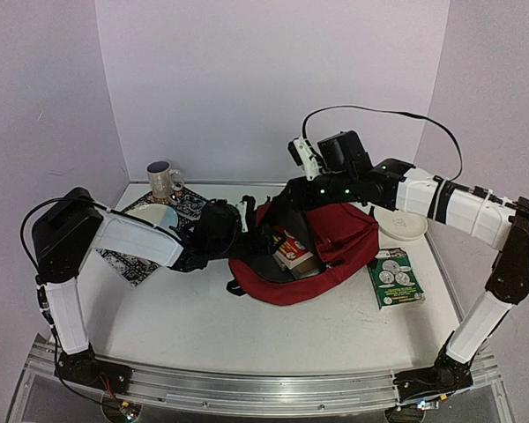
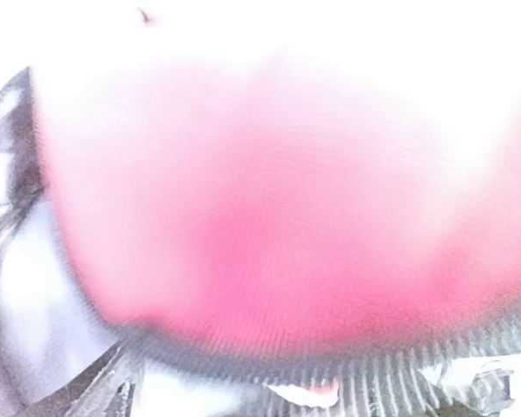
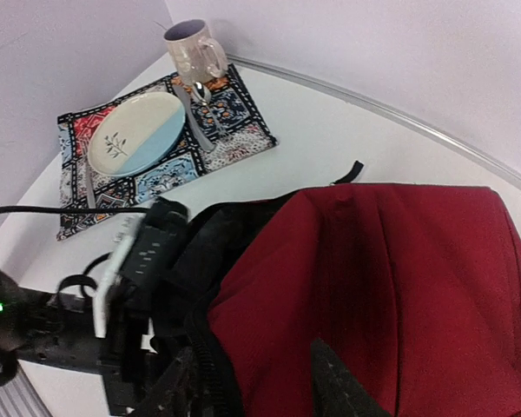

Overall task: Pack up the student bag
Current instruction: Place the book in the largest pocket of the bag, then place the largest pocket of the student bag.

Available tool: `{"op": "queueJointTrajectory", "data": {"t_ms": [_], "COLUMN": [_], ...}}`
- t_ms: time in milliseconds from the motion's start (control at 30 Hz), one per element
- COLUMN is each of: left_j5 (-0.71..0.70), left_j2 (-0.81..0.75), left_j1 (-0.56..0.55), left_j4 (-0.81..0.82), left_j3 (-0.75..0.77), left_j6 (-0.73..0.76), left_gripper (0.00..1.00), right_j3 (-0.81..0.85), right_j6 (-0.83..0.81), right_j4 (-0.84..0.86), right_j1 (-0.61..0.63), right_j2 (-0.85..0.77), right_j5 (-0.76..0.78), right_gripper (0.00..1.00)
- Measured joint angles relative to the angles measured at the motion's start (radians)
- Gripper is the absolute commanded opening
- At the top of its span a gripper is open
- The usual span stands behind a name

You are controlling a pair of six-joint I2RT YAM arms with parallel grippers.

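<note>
Bag: I see the student bag (image 1: 335,238) lying in the middle of the table (image 1: 203,326), its mouth open toward the left, with a book (image 1: 291,249) showing inside.
Left claw: the left gripper (image 1: 245,231) is at the bag's mouth. Its camera gives me only blurred red cloth, so I cannot tell if the fingers are apart.
Right claw: the right gripper (image 1: 280,210) is at the far rim of the opening. I cannot tell its state either.
Around: a green packet (image 1: 393,277) lies just beside the bag. A mug (image 3: 194,50) and a plate (image 3: 135,135) sit on a patterned mat (image 3: 243,130).

A patterned square fabric placemat (image 3: 243,130) is lying flat. A cream-and-blue ceramic plate (image 3: 137,135) and a metal spoon (image 3: 200,109) are resting on it, and a speckled beige mug (image 3: 194,50) is standing at its far corner. A green printed flat box (image 1: 394,276) is lying well apart, to its right.
</note>
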Motion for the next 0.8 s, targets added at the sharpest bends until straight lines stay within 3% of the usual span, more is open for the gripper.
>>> {"op": "queueJointTrajectory", "data": {"t_ms": [367, 633, 800], "left_j5": [-0.062, -0.091, -0.055], "left_j2": [-0.228, -0.334, -0.367], "left_j1": [0.002, 0.073, 0.164], "left_j4": [-0.116, -0.241, -0.288], "left_j3": [-0.206, -0.246, -0.275], "left_j6": [0.050, 0.050, 0.048], "left_gripper": [0.93, 0.97, 0.97], "right_j3": [0.000, -0.002, -0.019], "right_j6": [0.083, 0.088, 0.074], "right_j4": [-0.066, -0.118, -0.141], "right_j1": [-0.165, -0.198, -0.219], "right_j2": [0.044, 0.075, 0.006], "right_j5": [0.102, -0.036, -0.159], "right_gripper": [0.48, 0.93, 0.98]}}
